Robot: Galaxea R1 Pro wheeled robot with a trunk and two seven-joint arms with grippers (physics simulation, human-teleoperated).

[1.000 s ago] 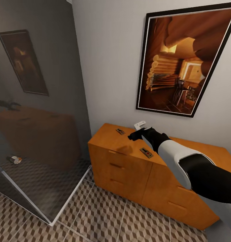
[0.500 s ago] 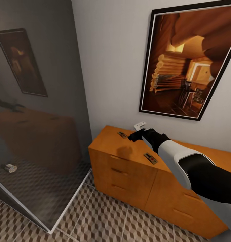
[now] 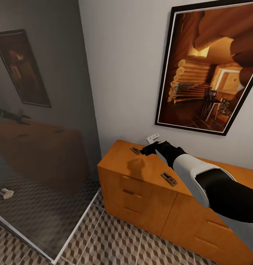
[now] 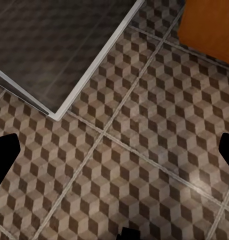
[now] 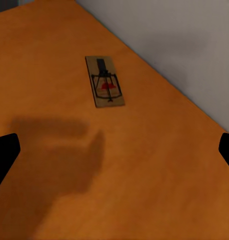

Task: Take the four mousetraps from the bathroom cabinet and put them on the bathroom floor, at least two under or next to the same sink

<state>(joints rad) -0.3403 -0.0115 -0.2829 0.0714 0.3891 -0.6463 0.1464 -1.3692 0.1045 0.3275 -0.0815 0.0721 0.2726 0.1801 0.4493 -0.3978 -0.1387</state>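
Right arm reaches over the cabinet point(image 3: 148, 176) top toward the wall. Right gripper point(image 3: 147, 149) hovers above the wood, just beside the far trap point(image 3: 135, 151) and not touching it. In the right wrist view its fingers point(image 5: 5, 155) sit wide at both frame edges, so the jaws are spread, nothing between them. That trap point(image 5: 105, 81) lies flat ahead of the fingers, near the cabinet's back edge by the wall; red mark and dark wire visible. The gripper's shadow falls on the wood short of it.

Second trap point(image 3: 169, 179) lies flat on the top nearer the front edge, beside the white forearm, well apart from the first.

Small white fitting point(image 3: 153, 138) on the wall just above the gripper. Large framed picture point(image 3: 211, 70) of a log interior hangs above the cabinet.

Glass shower panel point(image 3: 41, 129) stands left of the cabinet, reflecting cabinet and picture; a small round object point(image 3: 6, 193) lies on the floor behind it.

Left gripper point(image 4: 119, 165): dark fingertips at opposite frame edges, spread, empty, pointing down at the cube-pattern floor point(image 4: 144, 165). The shower's pale frame and a cabinet corner show there too.
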